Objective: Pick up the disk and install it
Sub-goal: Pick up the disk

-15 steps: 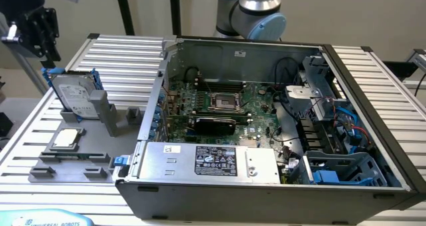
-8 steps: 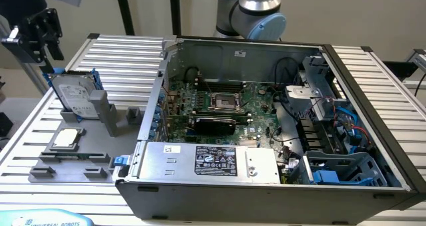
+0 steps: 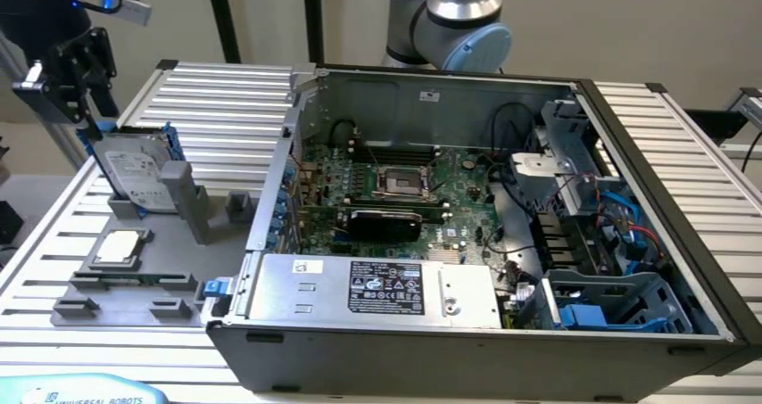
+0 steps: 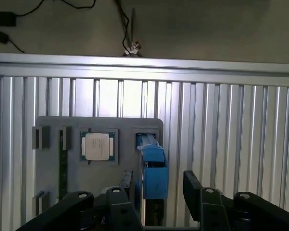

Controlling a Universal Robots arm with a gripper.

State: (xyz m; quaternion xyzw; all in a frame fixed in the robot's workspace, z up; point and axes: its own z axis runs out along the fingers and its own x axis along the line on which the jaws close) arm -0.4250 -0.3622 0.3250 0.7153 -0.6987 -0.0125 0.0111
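Clearance lies on either side of the disk's [image 4: 153, 168] upright blue edge; gripper [image 4: 159, 178] hangs spread wide astride it, clasping nothing.

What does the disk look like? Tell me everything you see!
The disk is a flat silver-grey metal drive with a white label, framed by a bright blue plastic carrier. It stands on edge, leaning a bit, in a slot of the grey holder at the exterior view's left. The open gripper hovers over it, not holding it.
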